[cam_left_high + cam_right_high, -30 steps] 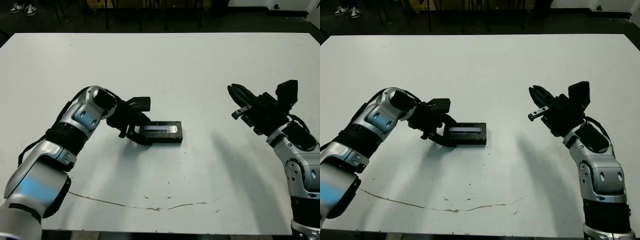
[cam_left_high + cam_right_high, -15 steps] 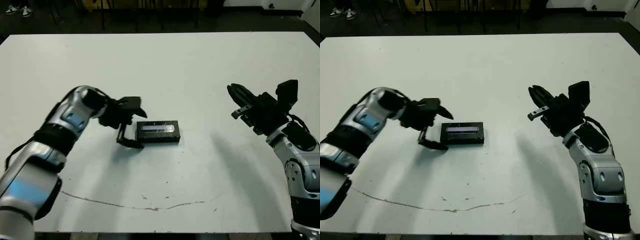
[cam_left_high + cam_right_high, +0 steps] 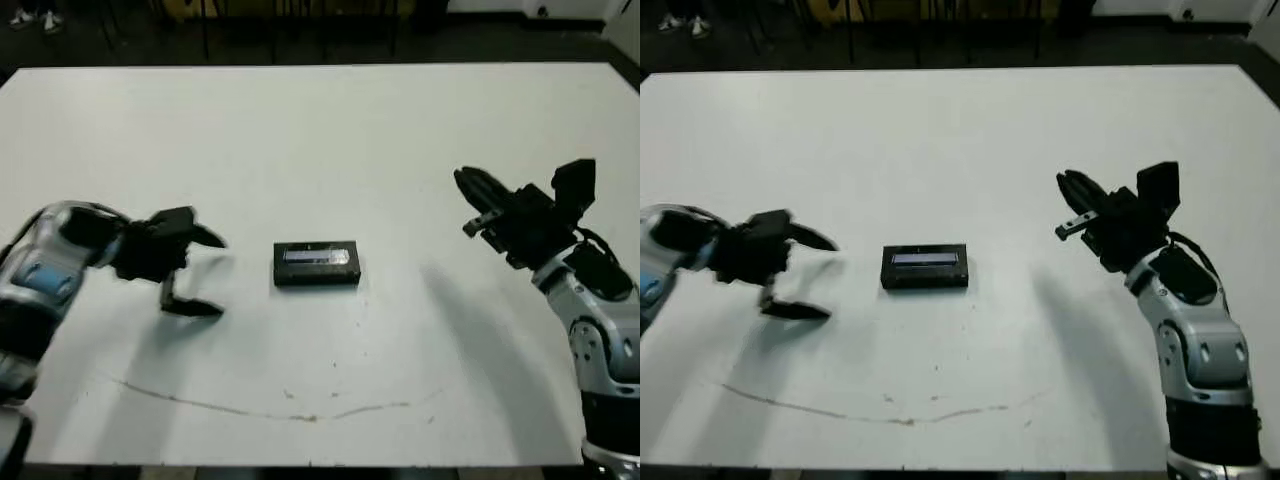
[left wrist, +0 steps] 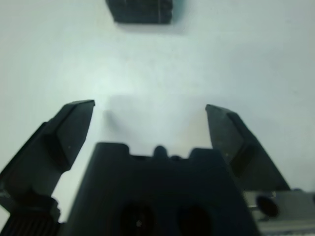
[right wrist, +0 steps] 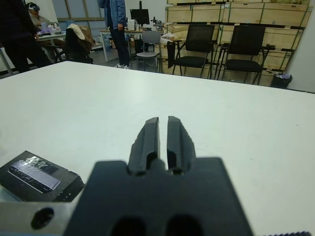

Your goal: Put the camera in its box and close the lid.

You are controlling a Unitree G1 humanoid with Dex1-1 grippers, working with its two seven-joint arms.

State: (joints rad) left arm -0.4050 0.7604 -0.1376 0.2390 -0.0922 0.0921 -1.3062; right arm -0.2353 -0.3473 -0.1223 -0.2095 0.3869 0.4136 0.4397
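I see the lidded box lying crosswise, right of my open left end effector, the nearer one; right end effector closed, empty

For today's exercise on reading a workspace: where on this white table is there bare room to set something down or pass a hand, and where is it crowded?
The table is bare beyond the closed box, and bare between the box and the right gripper. The near strip shows only a thin crack line. The tightest spot is the gap between the open left gripper and the box, though the two are apart.
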